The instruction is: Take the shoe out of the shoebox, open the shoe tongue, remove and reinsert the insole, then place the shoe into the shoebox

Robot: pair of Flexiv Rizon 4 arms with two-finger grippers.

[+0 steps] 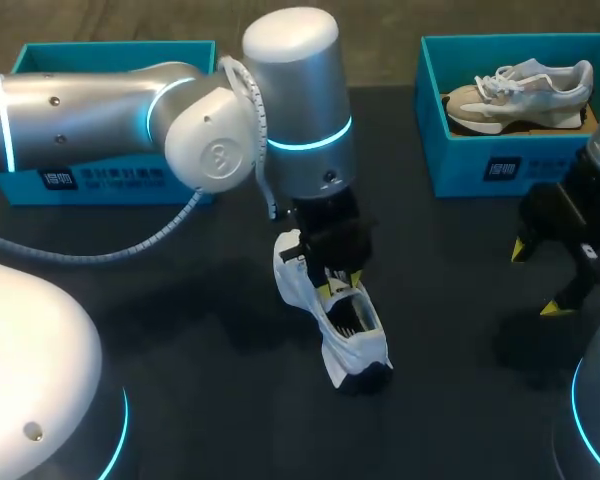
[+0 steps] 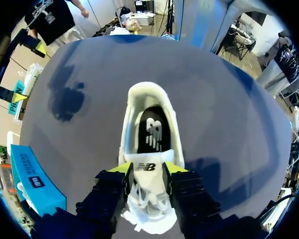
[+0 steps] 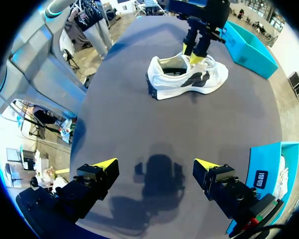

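Observation:
A white shoe [image 1: 352, 340] with a dark sole stands on the black table, heel toward me in the head view. My left gripper [image 1: 338, 283] comes down from above and is shut on the shoe's tongue [image 2: 145, 175], one yellow tip on each side. In the left wrist view the shoe [image 2: 139, 94] opens ahead of the gripper [image 2: 147, 170], showing the black insole [image 2: 152, 132] inside. My right gripper [image 1: 542, 280] hangs open and holds nothing above bare table near the right edge. The right wrist view has the shoe [image 3: 187, 77] and left gripper [image 3: 199, 50] far ahead of the right gripper [image 3: 156, 165].
A teal shoebox [image 1: 435, 150] at the back right holds a beige and grey shoe [image 1: 520, 95]. Another teal shoebox [image 1: 40, 180] sits at the back left, partly hidden by my left arm [image 1: 100, 110]. Bare table lies between the white shoe and the right gripper.

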